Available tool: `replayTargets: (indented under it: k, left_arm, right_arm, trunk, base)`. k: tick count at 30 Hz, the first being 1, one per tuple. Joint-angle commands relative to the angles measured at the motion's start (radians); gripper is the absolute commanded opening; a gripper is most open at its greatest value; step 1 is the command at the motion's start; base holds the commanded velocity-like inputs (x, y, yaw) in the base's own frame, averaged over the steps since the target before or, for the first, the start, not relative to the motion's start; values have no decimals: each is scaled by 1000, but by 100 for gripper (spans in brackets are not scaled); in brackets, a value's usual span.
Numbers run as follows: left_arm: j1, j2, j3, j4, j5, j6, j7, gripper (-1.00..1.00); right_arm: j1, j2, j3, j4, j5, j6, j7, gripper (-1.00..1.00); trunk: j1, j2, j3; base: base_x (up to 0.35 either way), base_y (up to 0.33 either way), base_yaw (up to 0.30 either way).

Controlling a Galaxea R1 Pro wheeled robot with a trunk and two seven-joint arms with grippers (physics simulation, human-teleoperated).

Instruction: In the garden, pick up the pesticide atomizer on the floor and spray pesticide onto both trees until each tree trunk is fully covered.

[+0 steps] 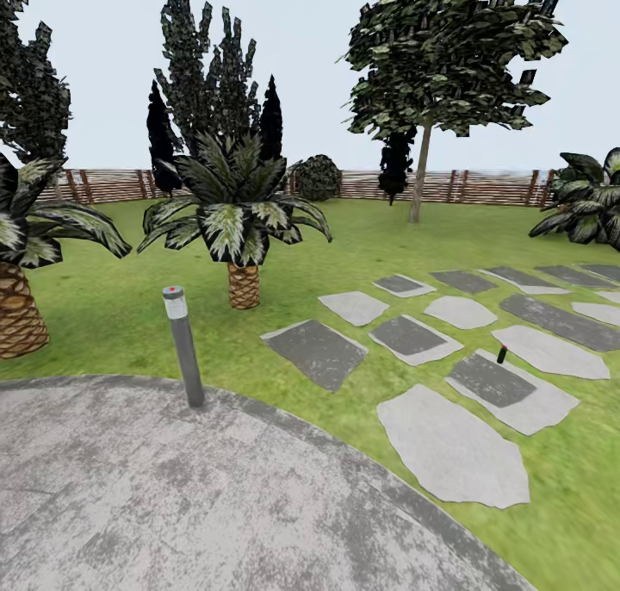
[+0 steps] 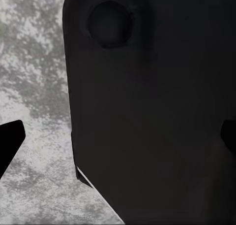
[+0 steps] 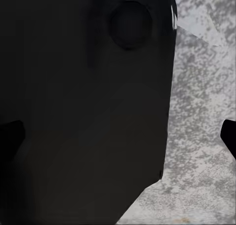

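The pesticide atomizer is a small dark bottle with a red tip, standing far off at the edge of a grey stepping stone on the grass to the right. One tree rises at the back, its thin grey-brown tree trunk standing before the fence. In the left wrist view my left gripper is open, its dark fingertips wide apart over grey paving. In the right wrist view my right gripper is open too, with nothing between its fingers.
A grey bollard lamp with a red top stands at the edge of the paved patch. Two short palms grow on the lawn to the left. A dark robot body fills much of both wrist views. A slatted fence rings the lawn.
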Motion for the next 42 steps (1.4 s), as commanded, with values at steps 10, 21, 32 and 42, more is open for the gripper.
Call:
replayTargets:
  k: [10,21,32,42]
  left_arm:
    - [0,-7,1,-2,6,9,-3,100]
    - [-5,-1,1,-14,10,1,-3,100]
    - [-98,42,2,-138,8,-29,3,100]
    - [-167,48,2,-311,7,-32,1,100]
  right_arm:
    - [1,32,2,-32,0,-2,-6,100]
    - [1,37,0,-39,-1,-17,-6,100]
    - [1,-26,-4,-305,0,-231,-11,100]
    - [-7,-31,-6,-546,0,-334,-11,100]
  trunk:
    - [0,0,0]
    - [0,0,0]
    - [0,0,0]
    - [0,0,0]
  base:
    - [0,0,0]
    - [0,0,0]
    - [0,0,0]
    - [0,0,0]
